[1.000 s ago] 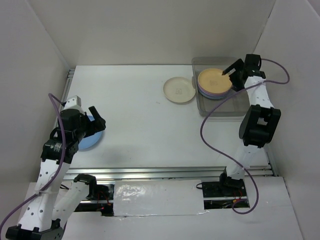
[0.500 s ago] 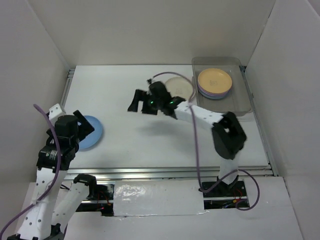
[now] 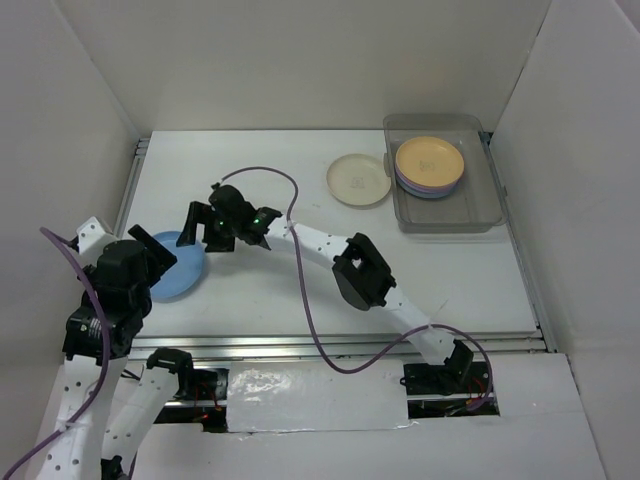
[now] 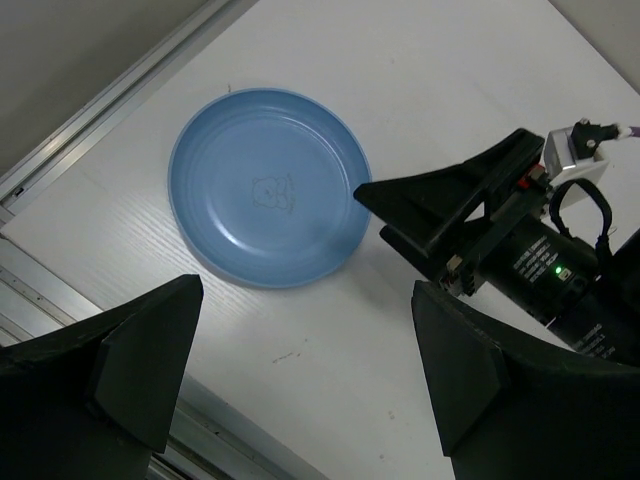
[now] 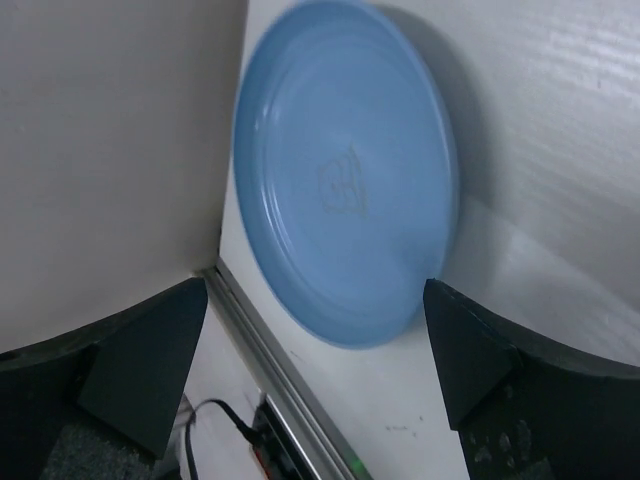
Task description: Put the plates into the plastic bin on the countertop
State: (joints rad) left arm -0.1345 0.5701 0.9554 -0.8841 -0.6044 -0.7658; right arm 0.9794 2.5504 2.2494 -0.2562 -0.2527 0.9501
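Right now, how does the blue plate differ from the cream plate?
The blue plate lies at the near left of the countertop; the cream plate lies far back, beside the plastic bin. The right gripper, open, is at the blue plate's rim; no gripper is near the cream plate. Both lie flat on the countertop, outside the bin.
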